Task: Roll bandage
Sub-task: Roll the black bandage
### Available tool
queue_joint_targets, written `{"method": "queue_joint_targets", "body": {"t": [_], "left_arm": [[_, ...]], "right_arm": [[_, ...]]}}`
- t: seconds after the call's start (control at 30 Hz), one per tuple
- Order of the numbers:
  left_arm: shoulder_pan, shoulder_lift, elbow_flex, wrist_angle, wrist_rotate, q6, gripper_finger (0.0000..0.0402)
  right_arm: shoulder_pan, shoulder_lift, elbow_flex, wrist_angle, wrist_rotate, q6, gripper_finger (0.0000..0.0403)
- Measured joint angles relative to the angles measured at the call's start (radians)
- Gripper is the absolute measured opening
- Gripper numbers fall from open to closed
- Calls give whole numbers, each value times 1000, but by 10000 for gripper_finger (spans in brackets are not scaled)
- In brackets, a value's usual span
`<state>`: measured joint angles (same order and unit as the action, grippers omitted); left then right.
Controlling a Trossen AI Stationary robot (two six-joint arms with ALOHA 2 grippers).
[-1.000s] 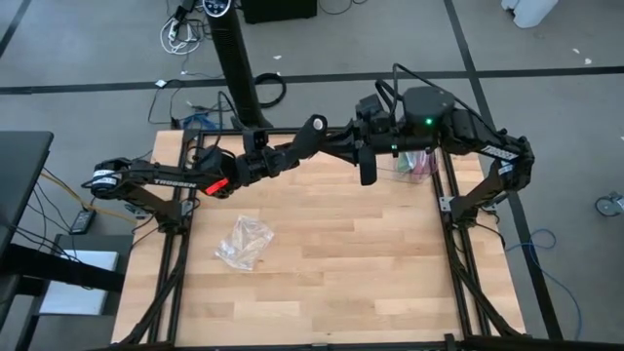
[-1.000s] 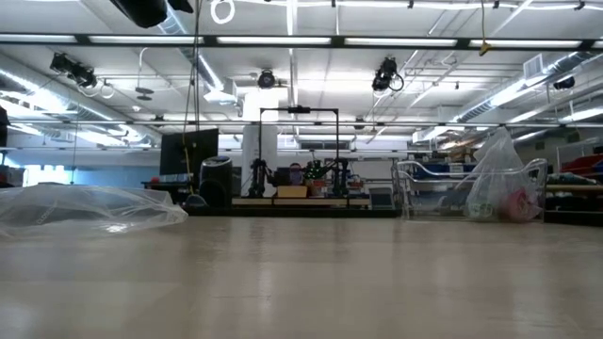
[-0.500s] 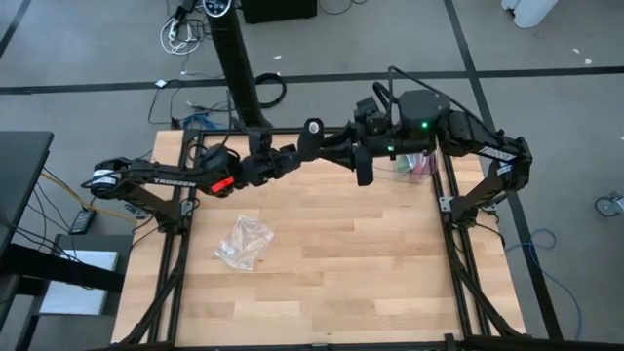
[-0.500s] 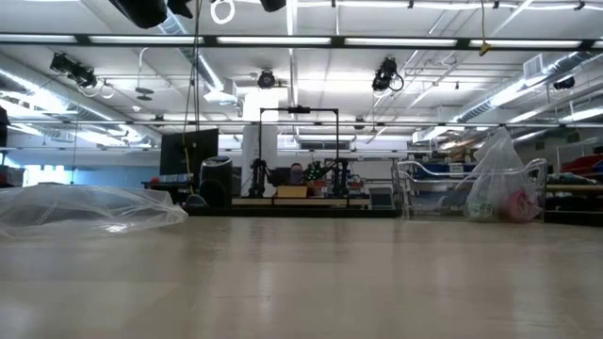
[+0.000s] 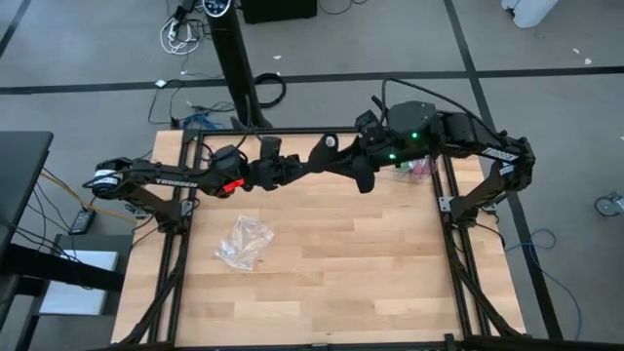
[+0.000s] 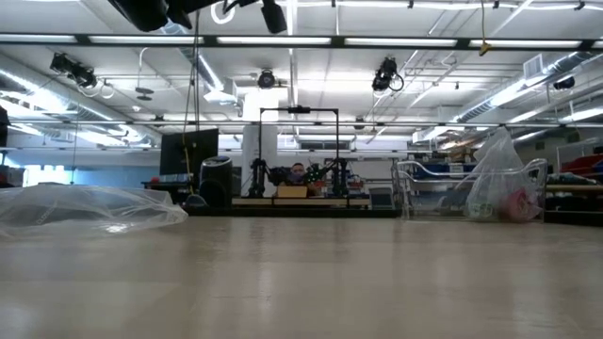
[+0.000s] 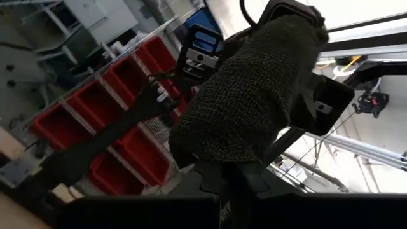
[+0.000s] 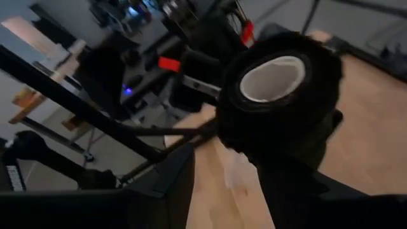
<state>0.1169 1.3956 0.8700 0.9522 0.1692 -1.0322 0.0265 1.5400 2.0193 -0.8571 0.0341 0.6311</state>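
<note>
Above the table's far edge (image 5: 292, 283) I see both grippers meeting in mid-air. My left gripper (image 5: 322, 156) is clenched on the rolled bandage (image 7: 248, 102); my right gripper (image 5: 363, 175) sits beside it, part open.

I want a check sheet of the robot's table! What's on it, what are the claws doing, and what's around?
Surface: wooden table, mostly bare.
Job's things: bandage, a dark roll with a white core, held up in the air between both arms near the table's far edge.
Clutter: clear plastic bag, crumpled, near the left side; another bag with pink contents at the far right corner.
Grippers: left gripper shut, at the roll; right gripper beside the roll, part open.
Cables: loose cables on the floor beyond the table.
Surroundings: red bins; grey floor.
</note>
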Motion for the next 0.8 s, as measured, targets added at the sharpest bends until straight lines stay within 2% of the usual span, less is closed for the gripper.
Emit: {"method": "queue_joint_targets", "body": {"t": [0.3,0.57,0.8], "left_arm": [[-3,0,2,-35,21,-51,12],[-31,-2,2,-81,30,-57,12],[-56,-3,3,-316,73,-73,12]], "right_arm": [[5,-49,-5,-147,6,59,200],[32,-96,-5,-202,5,78,210],[45,-132,-5,-200,6,79,211]]}}
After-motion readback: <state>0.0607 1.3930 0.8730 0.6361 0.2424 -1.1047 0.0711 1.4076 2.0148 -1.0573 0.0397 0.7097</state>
